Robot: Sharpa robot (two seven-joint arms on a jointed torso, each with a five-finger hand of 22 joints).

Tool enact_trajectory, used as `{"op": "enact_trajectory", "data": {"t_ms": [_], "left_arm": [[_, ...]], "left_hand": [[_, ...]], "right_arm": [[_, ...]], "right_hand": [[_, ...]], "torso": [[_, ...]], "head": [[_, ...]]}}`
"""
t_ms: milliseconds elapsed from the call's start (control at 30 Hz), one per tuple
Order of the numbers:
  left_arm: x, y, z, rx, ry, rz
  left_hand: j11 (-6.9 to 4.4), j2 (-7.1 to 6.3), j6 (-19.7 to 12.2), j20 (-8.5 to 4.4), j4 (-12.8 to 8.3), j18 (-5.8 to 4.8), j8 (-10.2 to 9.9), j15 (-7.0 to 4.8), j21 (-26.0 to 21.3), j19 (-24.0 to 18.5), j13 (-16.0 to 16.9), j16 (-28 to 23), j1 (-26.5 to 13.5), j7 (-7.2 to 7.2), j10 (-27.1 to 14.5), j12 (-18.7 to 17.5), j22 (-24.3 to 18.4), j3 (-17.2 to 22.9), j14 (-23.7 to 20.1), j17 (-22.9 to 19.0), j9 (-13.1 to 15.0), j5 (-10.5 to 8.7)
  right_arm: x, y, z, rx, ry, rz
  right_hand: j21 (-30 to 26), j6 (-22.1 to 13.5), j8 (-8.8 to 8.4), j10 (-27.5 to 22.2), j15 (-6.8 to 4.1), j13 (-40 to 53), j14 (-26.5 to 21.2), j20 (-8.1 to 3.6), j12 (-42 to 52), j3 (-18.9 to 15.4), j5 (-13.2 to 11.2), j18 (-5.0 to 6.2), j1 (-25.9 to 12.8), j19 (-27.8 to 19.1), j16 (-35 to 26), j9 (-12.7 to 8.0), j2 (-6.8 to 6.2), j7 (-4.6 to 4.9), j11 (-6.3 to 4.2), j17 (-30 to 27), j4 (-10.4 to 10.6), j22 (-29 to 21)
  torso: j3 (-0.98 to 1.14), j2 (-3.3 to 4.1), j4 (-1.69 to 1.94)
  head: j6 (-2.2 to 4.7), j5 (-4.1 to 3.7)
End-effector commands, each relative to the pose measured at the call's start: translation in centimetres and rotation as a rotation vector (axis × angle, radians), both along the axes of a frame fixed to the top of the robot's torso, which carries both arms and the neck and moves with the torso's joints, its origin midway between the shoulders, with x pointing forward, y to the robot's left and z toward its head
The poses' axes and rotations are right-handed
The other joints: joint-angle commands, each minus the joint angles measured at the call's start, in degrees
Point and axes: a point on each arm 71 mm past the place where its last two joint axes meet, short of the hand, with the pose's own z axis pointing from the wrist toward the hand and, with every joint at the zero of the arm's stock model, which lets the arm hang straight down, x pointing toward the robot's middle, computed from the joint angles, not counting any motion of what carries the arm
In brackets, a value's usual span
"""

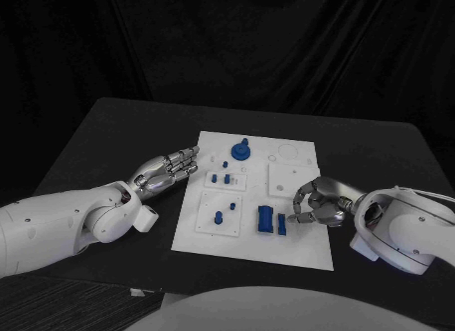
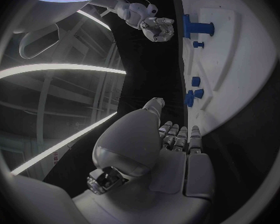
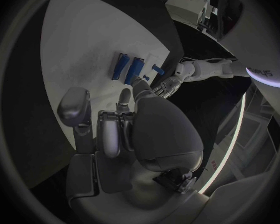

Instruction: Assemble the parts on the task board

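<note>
Status, left to right in the head view. Left silver hand point(image 1: 168, 170) sits centre-left, fingers stretched flat and together, holding nothing, tips just at the left edge of the white rectangular task board point(image 1: 302, 241). Good bracing spot; judgement: press that edge lightly so the board can't skate.

Board middle: round blue knob part point(image 1: 241, 149) stands at the upper centre, small blue pegs point(image 1: 220, 178) just below it, upright blue pin point(image 1: 218, 219) in the lower-left recessed tile. Wide blue block point(image 1: 265, 218) stands at lower centre, with the narrow blue slab point(image 1: 282, 223) just to its right.

Right silver hand point(image 1: 317, 200) at centre-right, fingers curled down over the board, tips at or just beside the narrow slab. Can't tell whether it's actually pinched; the right wrist view shows fingertips short of both blue pieces.

Judgement: step in hand is taking the slab. Approach from above, pinch its long faces, avoid nudging the wide block, lift straight before translating to its seat.
</note>
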Motion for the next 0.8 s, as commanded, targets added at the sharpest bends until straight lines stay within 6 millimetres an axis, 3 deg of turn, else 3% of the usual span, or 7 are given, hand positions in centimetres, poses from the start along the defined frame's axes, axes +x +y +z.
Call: {"op": "enact_trajectory", "data": {"t_ms": [33, 67, 133, 167, 267, 467, 800], "left_arm": [[-0.1, -0.1, 0.2, -0.023, -0.015, -0.005], [-0.1, -0.1, 0.2, -0.023, -0.015, -0.005], [-0.1, -0.1, 0.1, -0.022, -0.013, -0.005], [-0.1, -0.1, 0.1, -0.021, -0.013, -0.005], [-0.1, 0.0, 0.1, -0.021, -0.011, -0.004], [-0.1, 0.0, 0.1, -0.019, -0.008, -0.005], [-0.1, 0.0, 0.1, -0.019, -0.004, -0.008]], "left_hand": [[0.35, -0.08, 0.15, 0.36, -0.40, -4.13, 0.85, 0.59, -0.44, 0.26, 0.56, -0.81, -0.13, 0.26, 0.02, 1.43, -0.49, 1.27, -0.23, -0.41, 0.57, 1.03], [0.38, -0.07, 0.22, 0.39, -0.48, -4.10, 0.86, 0.60, -0.43, 0.27, 0.56, -0.81, -0.12, 0.29, 0.05, 1.46, -0.48, 1.36, -0.23, -0.41, 0.58, 1.13], [0.38, -0.07, 0.22, 0.39, -0.48, -4.10, 0.86, 0.60, -0.43, 0.27, 0.56, -0.81, -0.12, 0.29, 0.05, 1.46, -0.48, 1.36, -0.23, -0.41, 0.58, 1.13], [0.38, -0.07, 0.22, 0.39, -0.48, -4.10, 0.86, 0.60, -0.43, 0.27, 0.56, -0.81, -0.12, 0.29, 0.05, 1.46, -0.48, 1.36, -0.23, -0.41, 0.58, 1.13], [0.40, -0.06, 0.27, 0.42, -0.52, -4.09, 0.87, 0.61, -0.44, 0.27, 0.56, -0.81, -0.13, 0.32, 0.06, 1.47, -0.48, 1.42, -0.23, -0.41, 0.59, 1.20], [0.40, -0.06, 0.27, 0.42, -0.52, -4.09, 0.87, 0.61, -0.44, 0.27, 0.56, -0.81, -0.13, 0.32, 0.06, 1.47, -0.48, 1.42, -0.23, -0.41, 0.59, 1.20], [0.46, -0.04, 0.35, 0.47, -0.59, -4.08, 0.88, 0.66, -0.43, 0.28, 0.56, -0.81, -0.13, 0.37, 0.08, 1.50, -0.48, 1.52, -0.23, -0.41, 0.60, 1.28]], "right_arm": [[-0.4, 0.4, -0.1, -0.042, -0.137, 0.097], [-0.5, 0.5, -0.3, -0.048, -0.137, 0.103], [-0.7, 0.5, -0.8, -0.061, -0.136, 0.112], [-0.8, 0.5, -0.9, -0.065, -0.135, 0.115], [-1.0, 0.6, -1.4, -0.078, -0.128, 0.120], [-1.2, 0.8, -1.9, -0.098, -0.111, 0.127], [-1.3, 1.1, -2.3, -0.114, -0.092, 0.132]], "right_hand": [[1.70, 0.31, 7.32, 6.69, -0.73, 15.13, 5.90, -0.49, 0.95, -2.09, 0.20, 0.54, 1.79, 0.73, 0.93, 4.87, -0.22, -0.60, -0.78, 14.35, 0.05, 8.75], [1.67, 3.68, 12.19, 6.69, -0.92, 15.13, 5.91, -0.66, 0.95, -2.47, 0.18, 0.55, 1.98, 0.69, 0.95, 8.72, -0.14, -0.88, -1.02, 14.40, 0.33, 8.72], [1.70, 6.30, 15.39, 6.69, -1.03, 15.13, 5.90, -0.79, 0.95, -2.77, 0.03, 0.56, 2.06, 0.68, 0.93, 11.23, -0.16, -1.07, -1.18, 14.35, 0.54, 8.72], [1.72, 9.74, 19.15, 6.69, -1.16, 15.13, 5.89, -0.91, 0.95, -3.24, -0.90, 0.56, 1.91, 0.66, 0.92, 14.14, -0.29, -1.29, -1.38, 14.33, 0.95, 8.72], [1.69, 12.10, 22.10, 6.69, -1.34, 15.13, 5.87, -1.08, 0.95, -3.85, -2.14, 0.57, 1.61, 0.63, 0.87, 16.57, -0.38, -1.54, -1.59, 14.22, 1.76, 8.70], [1.59, 15.45, 25.18, 6.69, -1.48, 15.13, 5.87, -1.22, 0.95, -4.33, -3.38, 0.59, 1.38, 0.58, 0.87, 19.01, -0.60, -1.76, -1.76, 14.21, 2.67, 8.66], [1.33, 15.57, 25.86, 6.69, -1.63, 15.13, 5.83, -1.35, 0.95, -4.63, -5.21, 0.63, 1.08, 0.49, 0.80, 19.76, -0.97, -1.97, -1.94, 14.05, 4.03, 8.60]], "torso": [[-0.02, 0.04, 0.02], [-0.02, 0.03, 0.00], [-0.02, 0.06, -0.07], [-0.03, 0.06, -0.09], [-0.01, 0.11, 0.01], [0.00, 0.10, 0.03], [-0.01, 0.05, 0.04]], "head": [[-0.01, 0.11], [-0.01, 0.15], [-0.01, 0.22], [-0.01, 0.19], [-0.01, 0.07], [-0.01, 0.10], [-0.01, 0.15]]}}
